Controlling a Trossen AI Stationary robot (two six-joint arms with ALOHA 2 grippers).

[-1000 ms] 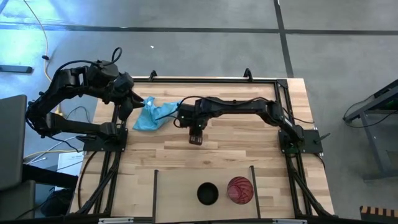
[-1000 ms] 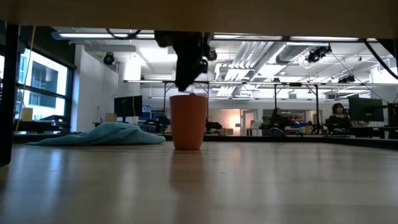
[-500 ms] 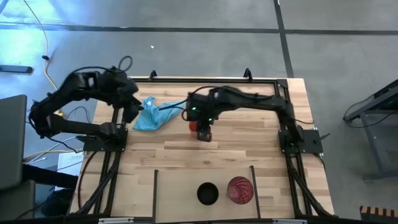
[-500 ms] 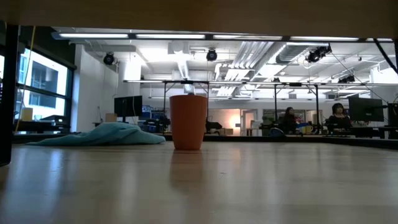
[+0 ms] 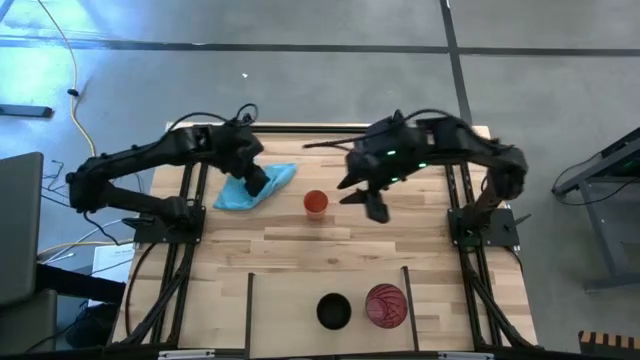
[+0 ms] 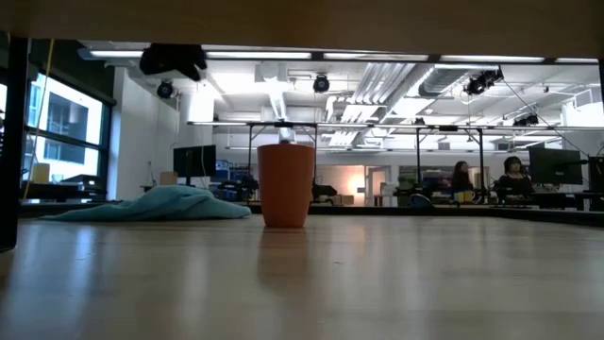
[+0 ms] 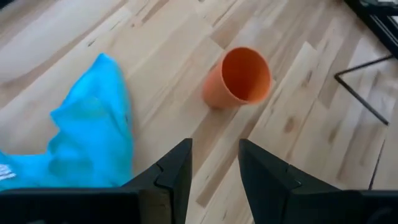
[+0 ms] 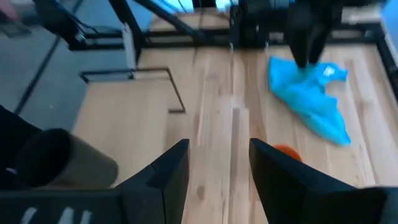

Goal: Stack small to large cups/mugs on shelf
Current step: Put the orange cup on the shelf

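on the near edge of the table, inside the shelf section marked off by two thin black bars, the black cup and the red-pink cup stand upright just beside each other, black on the left, red-pink on the right, both with mouths up; neither is nested in the other; farther back, near the middle of the table, the orange cup stands upright and alone, touched by neither arm; from table height it reads as a plain tapered tumbler resting flat on the wood; just beyond it and to the left lies the light-blue cloth, crumpled, apart from the cup; the left claw hangs over the cloth's right edge, its two dark fingers apart with bare wood showing between them, gripping nothing, and the orange cup sits ahead of it in its wrist view; the right claw is raised above the table to the right of the orange cup, well clear of it, its fingers spread apart and empty; beyond the table's far edge the room opens out, with desks, monitors and seated people in the distance.
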